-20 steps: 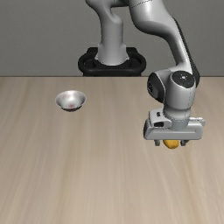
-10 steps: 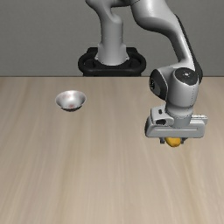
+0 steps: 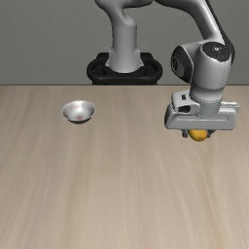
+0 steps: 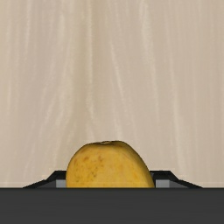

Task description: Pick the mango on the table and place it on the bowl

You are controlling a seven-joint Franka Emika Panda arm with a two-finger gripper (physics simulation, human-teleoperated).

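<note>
The yellow-orange mango (image 3: 198, 135) hangs under my gripper (image 3: 198, 133), lifted off the wooden table (image 3: 117, 185) at the exterior view's right. The fingers are shut on it from both sides. In the wrist view the mango (image 4: 108, 166) sits right between the fingertips, with bare table below it. The small silver bowl (image 3: 79, 112) stands on the table at the exterior view's left, far from the gripper.
The robot's black base (image 3: 124, 69) stands at the far edge of the table, behind and between the bowl and my hand. Bare wood lies between the mango and the bowl.
My gripper has risen with the mango held in it, lifting it farther off the table. The bowl has stayed put.
</note>
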